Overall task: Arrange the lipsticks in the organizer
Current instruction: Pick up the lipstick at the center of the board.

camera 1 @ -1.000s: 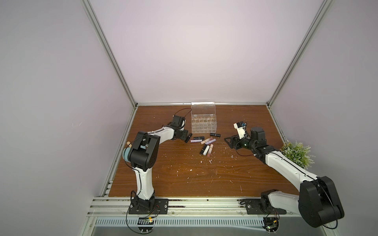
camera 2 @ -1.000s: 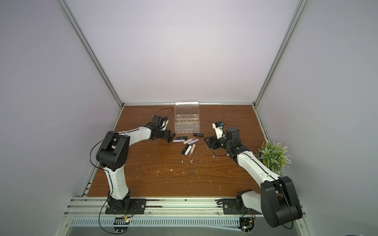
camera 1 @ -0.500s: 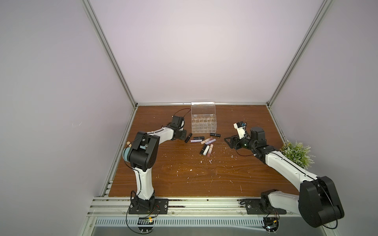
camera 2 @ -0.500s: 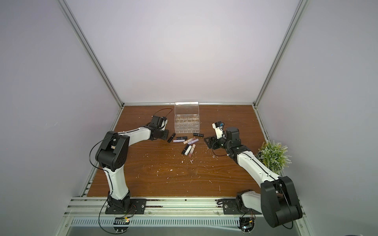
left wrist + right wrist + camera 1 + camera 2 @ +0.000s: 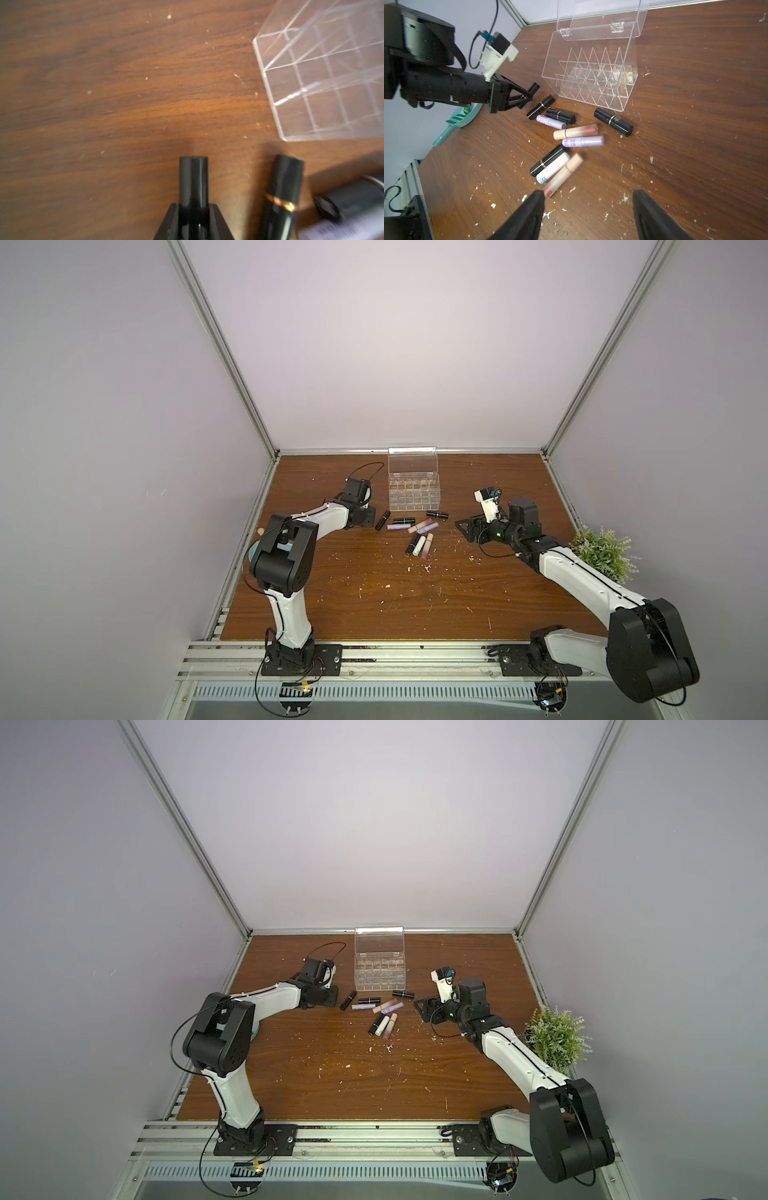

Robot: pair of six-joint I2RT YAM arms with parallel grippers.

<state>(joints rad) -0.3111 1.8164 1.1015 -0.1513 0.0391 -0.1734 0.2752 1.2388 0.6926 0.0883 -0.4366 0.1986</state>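
Left fingers (image 5: 170,225): being pressed together on a black lipstick (image 5: 193,182); its free end is sticking out past the tips. Contact with the surface cannot be told.
Right fingers (image 5: 533,207): being held wide apart over the surface (image 5: 374,593), with one tip just beside the end of a beige lipstick (image 5: 563,175).
Organizer (image 5: 414,506): standing at the back of the surface, between the two arms. Its lid (image 5: 412,460) is being propped upright behind the grid of cells.
Loose lipsticks: nine are lying flat just in front of the organizer.
Near the left fingers: a gold-banded black lipstick (image 5: 540,107) is lying beside the gripped one, apart from it.
Middle group: a short black lipstick (image 5: 560,116) is touching a lilac lipstick (image 5: 551,122). A beige-and-orange lipstick (image 5: 575,132) and a second lilac lipstick (image 5: 583,141) are lying side by side.
Near the right fingers: a long black lipstick (image 5: 548,160), a white lipstick (image 5: 553,168) and the beige lipstick are lying packed side by side.
Apart: a silver-banded black lipstick (image 5: 613,122) is lying alone near the organizer's front corner.
Other: a teal dustpan (image 5: 463,118) is lying at the surface's edge behind the left arm, and a green plant (image 5: 602,549) is standing beside the right arm.
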